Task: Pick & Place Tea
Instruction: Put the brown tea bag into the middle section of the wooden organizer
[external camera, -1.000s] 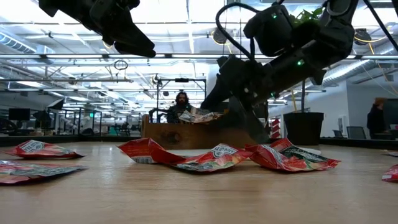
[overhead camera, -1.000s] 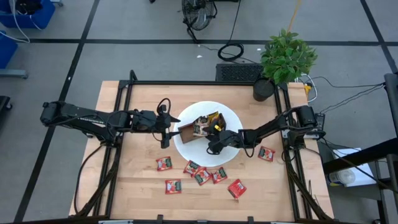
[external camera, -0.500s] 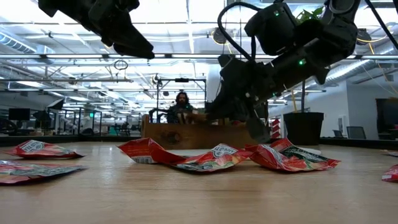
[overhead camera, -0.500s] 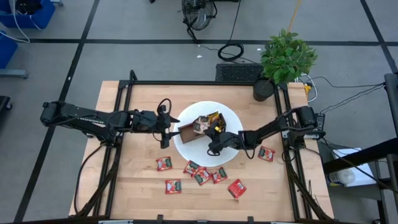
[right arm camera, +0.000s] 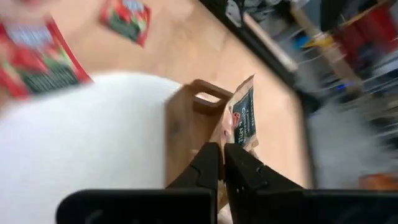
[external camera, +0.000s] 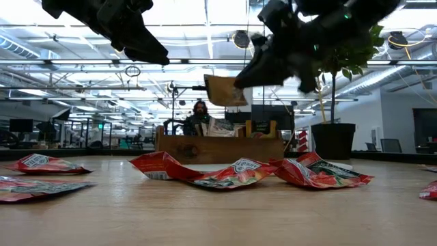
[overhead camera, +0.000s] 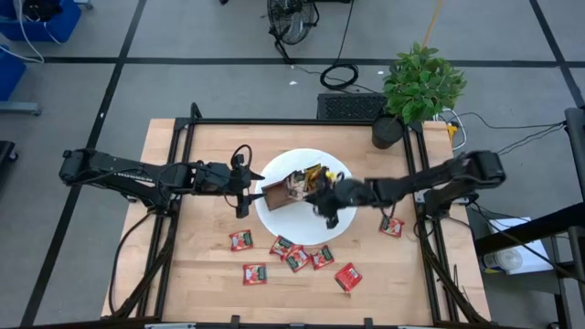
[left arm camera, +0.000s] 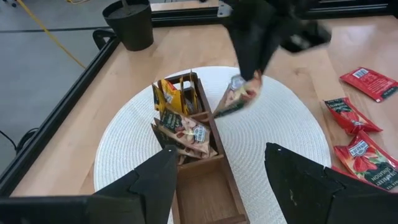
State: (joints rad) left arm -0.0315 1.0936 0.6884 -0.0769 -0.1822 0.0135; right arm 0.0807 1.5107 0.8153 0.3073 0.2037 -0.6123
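A brown wooden tray stands on a round white mat and holds several tea sachets. My right gripper hovers above the tray, shut on a tan tea sachet. Several red tea sachets lie flat on the table near the front edge. My left gripper hangs open to the tray's left, above the table, touching nothing. My right gripper pinches the tan sachet by one end between its two fingers, only at their tips. The fingers slant down from the table's right side. The sachet is lifted clear above the tray, tilted, its free end sticking out past the fingertips.
A potted plant stands at the table's far right corner. One red sachet lies apart, right of the mat. A black frame runs around the tabletop. Bare wood shows at the near left.
My right gripper has risen from the tray and rolled about its own line, with its fingers shut on a tan sachet. The sachet has come out of the tray and now hangs clear above it. The other sachets lie as before.
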